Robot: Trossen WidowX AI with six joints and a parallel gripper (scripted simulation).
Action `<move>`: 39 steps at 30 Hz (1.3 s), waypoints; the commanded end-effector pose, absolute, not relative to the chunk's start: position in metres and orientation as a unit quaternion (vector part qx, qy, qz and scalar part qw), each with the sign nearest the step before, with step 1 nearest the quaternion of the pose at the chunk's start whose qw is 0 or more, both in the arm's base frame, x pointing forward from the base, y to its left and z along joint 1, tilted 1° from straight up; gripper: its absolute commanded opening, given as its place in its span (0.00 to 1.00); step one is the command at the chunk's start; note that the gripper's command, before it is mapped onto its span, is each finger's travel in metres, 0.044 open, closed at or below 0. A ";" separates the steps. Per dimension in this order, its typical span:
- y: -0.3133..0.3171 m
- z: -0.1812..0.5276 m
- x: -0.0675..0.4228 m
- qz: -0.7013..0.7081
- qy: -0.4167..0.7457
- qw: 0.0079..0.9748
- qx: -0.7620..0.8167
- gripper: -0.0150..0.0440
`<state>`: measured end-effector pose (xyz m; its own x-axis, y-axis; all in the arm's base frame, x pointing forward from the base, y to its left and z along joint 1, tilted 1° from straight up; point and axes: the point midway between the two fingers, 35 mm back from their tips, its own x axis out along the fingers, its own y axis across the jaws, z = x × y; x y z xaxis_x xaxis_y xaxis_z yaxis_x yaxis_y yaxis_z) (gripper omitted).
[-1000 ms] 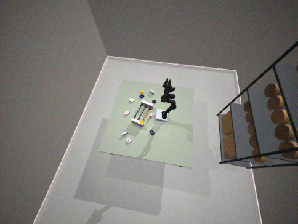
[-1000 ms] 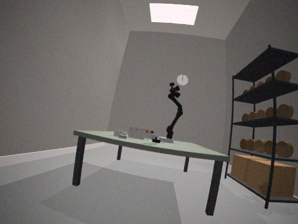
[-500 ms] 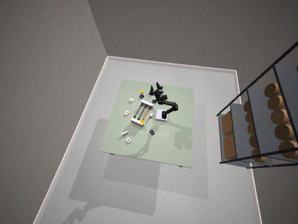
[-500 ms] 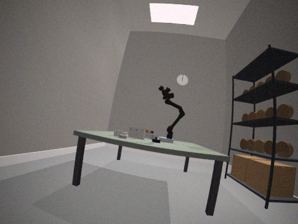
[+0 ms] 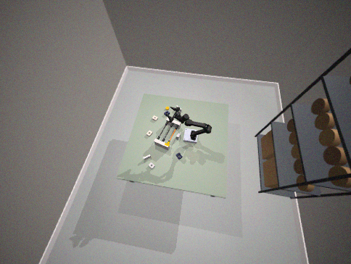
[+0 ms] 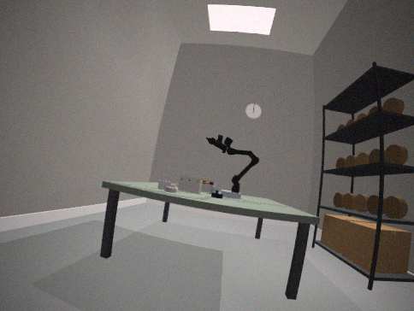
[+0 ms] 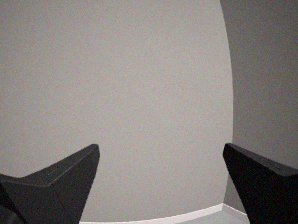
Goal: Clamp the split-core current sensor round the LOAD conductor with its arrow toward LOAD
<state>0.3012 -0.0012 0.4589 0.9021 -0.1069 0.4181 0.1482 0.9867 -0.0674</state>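
Note:
The conductor fixture lies on the green table. It has white end blocks with dark rods and one orange rod between them. Its labels are too small to read. Three small dark blue blocks stand on the table, one near the arm's base, one beyond the fixture's far end and one hidden under the arm. I cannot tell which is the sensor. My gripper is open and empty, high above the fixture's far end. In the wrist view it faces the wall.
Several small white blocks lie left of the fixture. A yellow piece sits near the far dark block. The arm's base stands right of the fixture. A shelf rack stands off to the right.

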 end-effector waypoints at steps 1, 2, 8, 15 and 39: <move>0.000 0.386 0.314 -0.026 -0.112 0.993 -0.029 1.00; 0.000 0.368 0.315 -0.018 -0.088 0.996 -0.022 1.00; 0.000 0.323 0.316 0.000 -0.025 1.000 0.000 1.00; 0.016 0.312 0.323 0.024 0.012 1.000 -0.003 1.00; 0.200 0.183 0.246 0.283 0.516 0.788 -0.181 1.00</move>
